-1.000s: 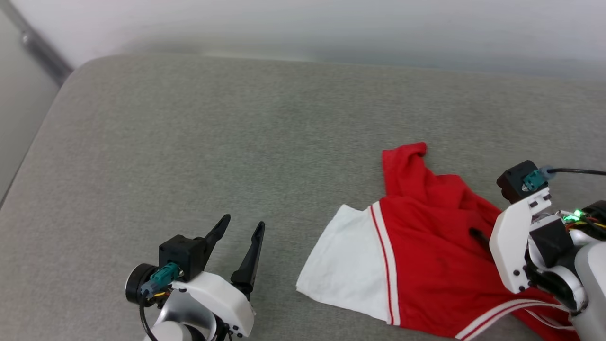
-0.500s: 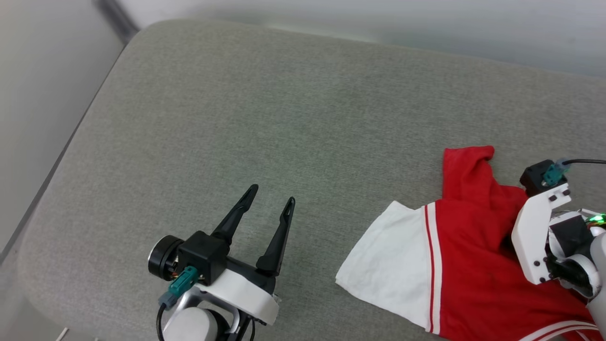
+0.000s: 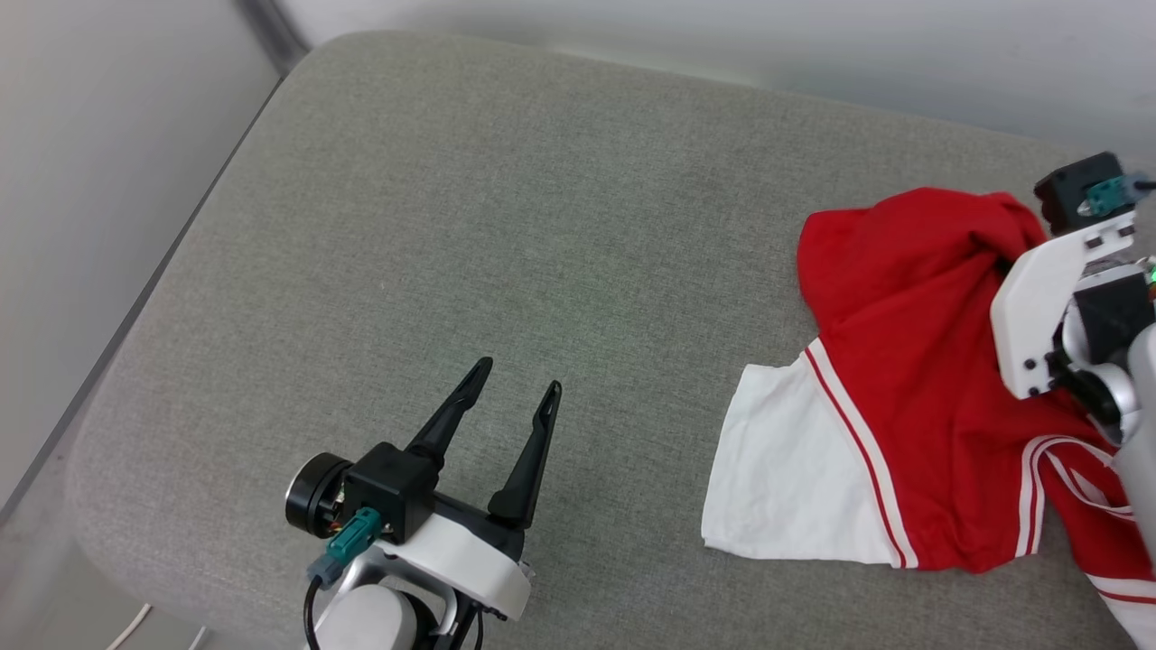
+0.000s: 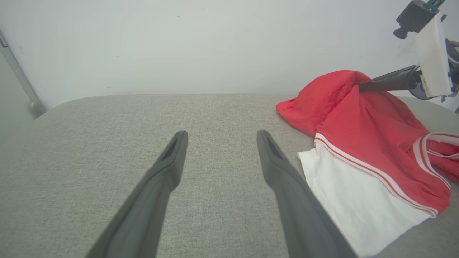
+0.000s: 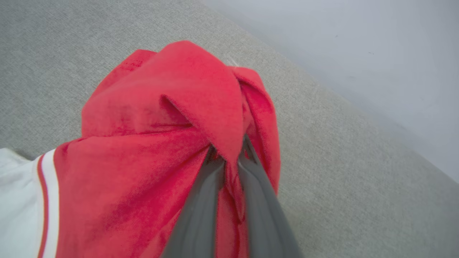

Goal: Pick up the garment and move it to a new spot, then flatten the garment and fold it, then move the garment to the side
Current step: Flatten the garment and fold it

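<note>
The garment [image 3: 903, 361], a red shirt with a white sleeve and red-and-white striped trim, lies crumpled at the right of the grey cushion [image 3: 542, 226]. My right gripper [image 3: 1001, 264] is shut on a bunch of its red cloth and holds that part raised, while the white sleeve rests on the cushion. In the right wrist view the two fingers [image 5: 200, 200] pinch a fold of the garment [image 5: 161, 118]. My left gripper [image 3: 518, 377] stands open and empty over bare cushion to the garment's left. From the left wrist, the garment [image 4: 362, 122] hangs from the right gripper [image 4: 362, 86].
The cushion has rounded edges; its left edge [image 3: 163, 298] drops to a pale floor, and a light wall [image 3: 722, 36] runs along the back. A white cable [image 3: 135, 625] lies on the floor at the lower left. Bare cushion spreads across the middle and left.
The head camera has shifted. My right gripper has shut on the red cloth and lifted it up and back, bunching the garment. The left gripper stays open.
</note>
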### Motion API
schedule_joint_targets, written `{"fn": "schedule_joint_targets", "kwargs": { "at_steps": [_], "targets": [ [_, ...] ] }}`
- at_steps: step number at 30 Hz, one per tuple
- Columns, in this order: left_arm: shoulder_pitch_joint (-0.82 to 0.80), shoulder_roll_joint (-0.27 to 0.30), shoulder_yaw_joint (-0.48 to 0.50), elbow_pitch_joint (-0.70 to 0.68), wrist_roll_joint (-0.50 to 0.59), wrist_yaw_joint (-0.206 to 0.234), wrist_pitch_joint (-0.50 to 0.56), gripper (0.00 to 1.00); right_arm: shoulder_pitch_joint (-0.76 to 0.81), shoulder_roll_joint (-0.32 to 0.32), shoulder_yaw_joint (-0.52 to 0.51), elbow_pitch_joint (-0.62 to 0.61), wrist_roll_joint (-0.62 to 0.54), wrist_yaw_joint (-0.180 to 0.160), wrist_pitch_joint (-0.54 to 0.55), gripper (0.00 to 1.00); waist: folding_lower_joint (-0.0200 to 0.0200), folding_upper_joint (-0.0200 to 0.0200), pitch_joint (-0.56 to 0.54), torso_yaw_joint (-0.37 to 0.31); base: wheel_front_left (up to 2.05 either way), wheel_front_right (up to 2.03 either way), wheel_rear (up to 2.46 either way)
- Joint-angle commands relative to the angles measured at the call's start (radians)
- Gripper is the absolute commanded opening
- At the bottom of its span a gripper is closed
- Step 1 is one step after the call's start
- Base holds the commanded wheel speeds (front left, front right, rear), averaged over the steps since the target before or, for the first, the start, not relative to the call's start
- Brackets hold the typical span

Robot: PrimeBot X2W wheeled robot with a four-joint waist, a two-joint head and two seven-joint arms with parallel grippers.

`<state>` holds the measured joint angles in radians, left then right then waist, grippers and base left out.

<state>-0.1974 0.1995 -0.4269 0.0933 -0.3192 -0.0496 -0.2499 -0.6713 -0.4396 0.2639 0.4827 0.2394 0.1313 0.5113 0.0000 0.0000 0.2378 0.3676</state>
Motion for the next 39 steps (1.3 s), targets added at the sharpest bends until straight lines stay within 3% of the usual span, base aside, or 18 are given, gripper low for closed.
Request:
{"fn": "schedule_joint_targets", "kwargs": {
  "at_steps": [1,2,3,4,12,17,25,33,39],
  "targets": [
    [-0.012,-0.001,0.002,0.002,0.0,0.003,-0.007,1.0,-0.011,0.015,0.002,0.028,-0.014,-0.001,-0.02,0.0,0.0,0.0,-0.004,-0.003,0.0,0.0,0.0],
    [-0.01,0.0,0.003,0.004,0.0,0.005,-0.008,1.0,-0.016,0.024,0.004,0.05,-0.018,-0.001,-0.032,0.0,0.0,0.0,-0.008,-0.006,0.0,0.0,0.0],
    [-0.007,0.0,0.004,0.004,-0.003,0.005,-0.009,1.0,-0.018,0.031,0.015,0.065,-0.023,-0.001,-0.049,0.85,0.0,0.0,-0.012,-0.01,0.0,0.0,0.0],
    [-0.003,0.001,0.006,0.005,-0.005,0.005,-0.009,1.0,-0.014,0.045,0.015,0.088,-0.013,-0.001,-0.055,1.0,0.0,0.0,-0.016,-0.015,0.0,0.0,0.0],
    [0.02,0.003,0.039,0.005,-0.031,0.015,-0.012,1.0,0.012,0.056,0.062,0.089,0.064,-0.001,-0.193,1.0,0.0,0.0,-0.061,-0.098,0.0,0.0,0.0],
    [0.03,0.009,0.076,-0.008,-0.038,0.032,-0.015,1.0,0.052,0.016,0.068,-0.017,0.122,-0.001,-0.318,1.0,0.0,0.0,-0.092,-0.179,0.0,0.0,0.0],
    [0.056,-0.001,0.139,-0.035,-0.031,0.051,-0.016,1.0,0.214,0.016,-0.054,-0.253,0.183,-0.001,-0.514,1.0,0.0,0.0,-0.115,-0.296,0.0,0.0,0.0],
    [0.097,0.005,0.138,-0.005,-0.045,0.035,-0.004,1.0,0.464,0.12,-0.25,-0.474,0.113,-0.001,-0.631,1.0,0.0,0.0,-0.121,-0.378,0.0,0.0,0.0],
    [0.122,0.034,0.096,-0.008,-0.051,0.029,0.135,1.0,0.589,0.211,-0.345,-0.592,0.079,-0.001,-0.643,1.0,0.0,0.0,-0.105,-0.419,0.0,0.0,0.0]
  ]
}}
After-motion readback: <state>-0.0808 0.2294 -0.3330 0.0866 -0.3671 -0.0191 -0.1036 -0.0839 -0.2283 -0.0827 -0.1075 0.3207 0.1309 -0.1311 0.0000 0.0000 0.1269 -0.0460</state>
